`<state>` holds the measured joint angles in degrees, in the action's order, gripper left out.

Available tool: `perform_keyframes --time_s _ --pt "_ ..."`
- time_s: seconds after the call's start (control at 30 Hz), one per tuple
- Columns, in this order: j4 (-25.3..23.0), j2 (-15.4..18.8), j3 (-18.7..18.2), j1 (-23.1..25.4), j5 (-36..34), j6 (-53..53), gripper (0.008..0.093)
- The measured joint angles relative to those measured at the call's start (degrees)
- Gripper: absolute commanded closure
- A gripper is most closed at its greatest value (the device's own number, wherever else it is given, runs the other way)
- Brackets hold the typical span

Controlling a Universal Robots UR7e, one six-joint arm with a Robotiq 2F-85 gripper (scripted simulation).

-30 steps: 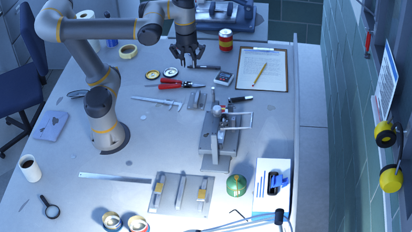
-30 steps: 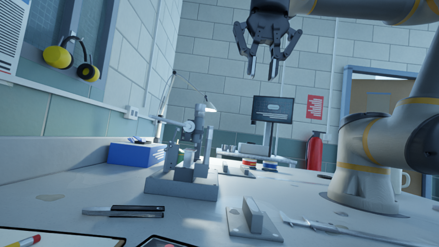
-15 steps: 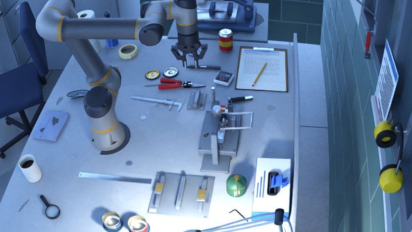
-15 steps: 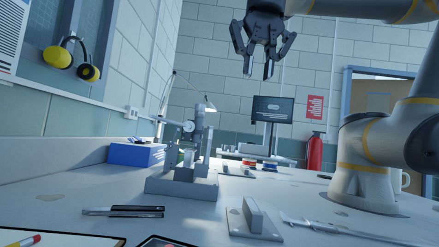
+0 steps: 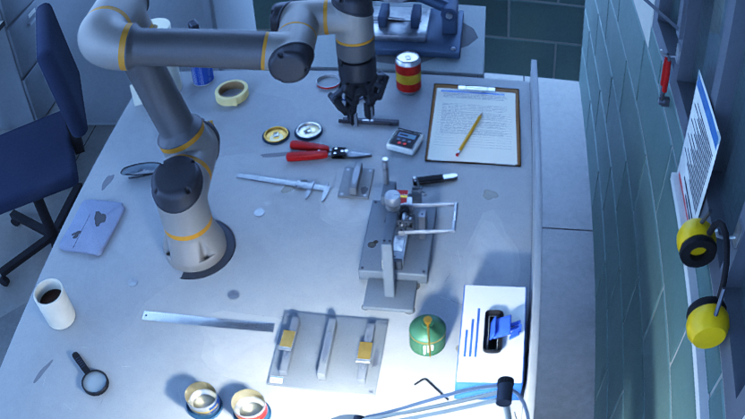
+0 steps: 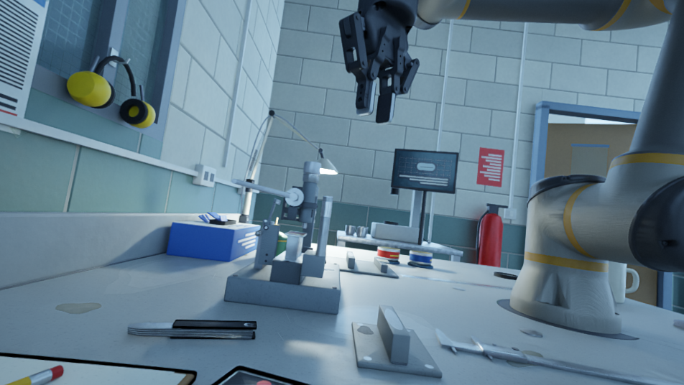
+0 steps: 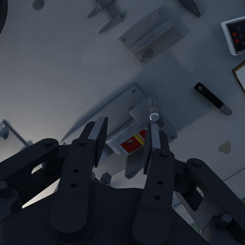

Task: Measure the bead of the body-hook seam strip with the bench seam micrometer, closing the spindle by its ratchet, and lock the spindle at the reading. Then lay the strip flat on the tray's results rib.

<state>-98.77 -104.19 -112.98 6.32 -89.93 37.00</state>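
A small grey plate with a bare rib lies in the middle of the bench [image 6: 393,334] [image 7: 151,34]. Just right of it sits the bench seam micrometer [image 5: 401,219] on its grey base, with a round knob on top and the red and yellow seam strip in it. The results tray [image 5: 328,348] with three ribs, two bearing yellow labels, lies at the near edge of the bench. My gripper [image 5: 358,110] [image 6: 375,107] [image 7: 124,146] hangs high in the air over the far part of the bench, partly open and empty.
A clipboard [image 5: 474,124] with a pencil lies at the far right. Red-handled snips [image 5: 318,151], a caliper [image 5: 292,183], a calculator [image 5: 405,140], a black-handled tool [image 5: 435,179], can lids, a tape roll and a red and yellow can [image 5: 408,72] are scattered around. A green tin [image 5: 427,335] and a blue box [image 5: 489,333] sit near the tray.
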Motion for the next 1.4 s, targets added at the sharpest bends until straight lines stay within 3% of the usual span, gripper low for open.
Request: perform_keyframes --time_s 0.37,0.63,1.13,1.4 --pt "-0.9 3.8 2.9 -0.4 0.0 29.5 0.0634" --pt "-1.2 5.5 4.3 -0.6 -0.1 42.8 0.0634" --pt "-1.4 6.0 4.6 -0.6 -0.1 47.2 0.0634" --pt "-4.1 6.5 2.5 -0.6 -0.1 47.3 0.0634"
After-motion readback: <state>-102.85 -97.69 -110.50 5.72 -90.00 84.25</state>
